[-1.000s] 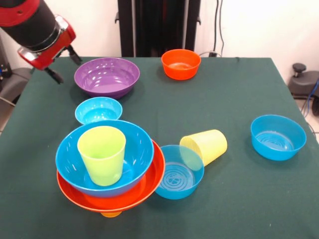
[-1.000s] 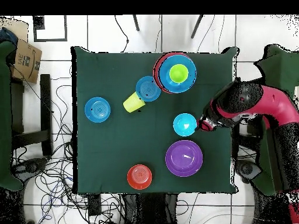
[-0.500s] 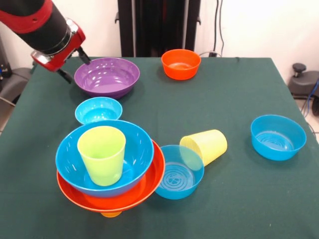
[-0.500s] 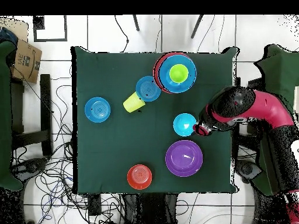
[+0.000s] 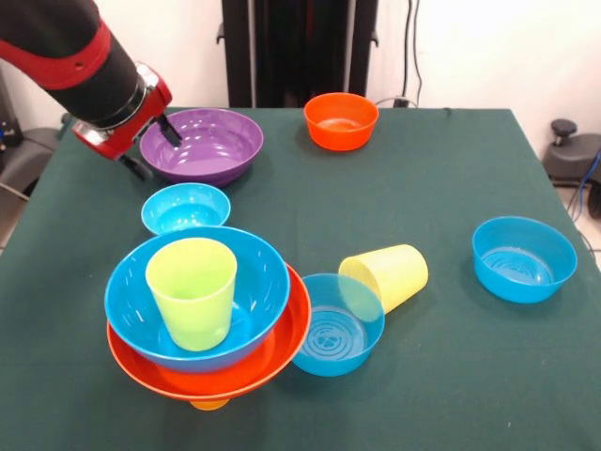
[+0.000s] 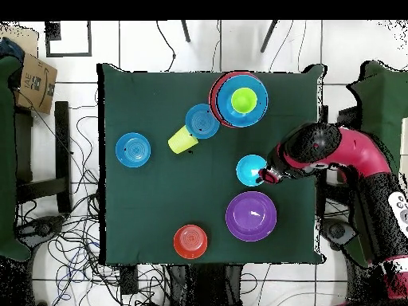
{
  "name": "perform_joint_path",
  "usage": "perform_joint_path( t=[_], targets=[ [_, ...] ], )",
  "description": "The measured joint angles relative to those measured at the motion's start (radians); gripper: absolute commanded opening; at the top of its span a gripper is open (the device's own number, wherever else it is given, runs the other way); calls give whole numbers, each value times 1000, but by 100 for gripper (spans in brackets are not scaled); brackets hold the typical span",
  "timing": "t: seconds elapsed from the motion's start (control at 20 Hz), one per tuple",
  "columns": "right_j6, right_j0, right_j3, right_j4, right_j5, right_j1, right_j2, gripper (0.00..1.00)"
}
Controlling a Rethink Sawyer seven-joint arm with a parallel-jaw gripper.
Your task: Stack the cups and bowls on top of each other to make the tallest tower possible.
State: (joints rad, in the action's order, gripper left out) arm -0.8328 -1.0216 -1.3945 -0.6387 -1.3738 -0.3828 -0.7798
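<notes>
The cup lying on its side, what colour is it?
Pale yellow cup; the front view shows it best.

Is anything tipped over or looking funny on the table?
Yes. The yellow cup lies on its side against a blue bowl, while the green cup stands upright in the tower, which balances wide bowls on a small orange cup.

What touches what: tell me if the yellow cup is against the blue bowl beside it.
Touching. The front view shows the yellow cup on its side, its mouth overlapping the medium blue bowl rim with no gap.
</notes>
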Motion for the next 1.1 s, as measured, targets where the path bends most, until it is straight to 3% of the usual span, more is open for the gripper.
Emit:
perform_joint_path(
  t=[0.45, 1.1],
  targets=[
    [0, 0, -2, -6, 54, 13, 40, 100],
    [0, 0, -7, -28, 55, 5, 92, 100]
  ],
)
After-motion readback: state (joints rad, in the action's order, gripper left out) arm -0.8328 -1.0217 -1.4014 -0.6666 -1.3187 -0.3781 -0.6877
